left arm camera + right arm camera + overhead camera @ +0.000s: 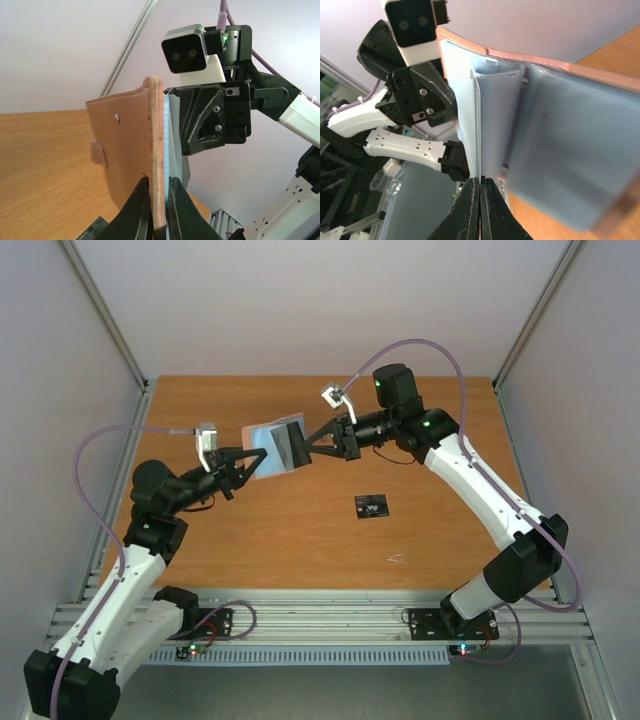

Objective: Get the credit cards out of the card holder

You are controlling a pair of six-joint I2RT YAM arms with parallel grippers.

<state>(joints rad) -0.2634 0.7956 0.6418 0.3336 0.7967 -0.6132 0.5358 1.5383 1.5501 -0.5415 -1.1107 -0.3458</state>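
Over the far middle of the table (300, 540), the card holder (272, 448), judged light and floppy, is clamped at its tan edge by the left gripper (159, 192), while the right gripper (480, 187) is pinched shut at an inner pocket, where any stiff, slick credit card left inside would best be taken edgewise.

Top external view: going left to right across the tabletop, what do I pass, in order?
left gripper → card holder → right gripper → black card
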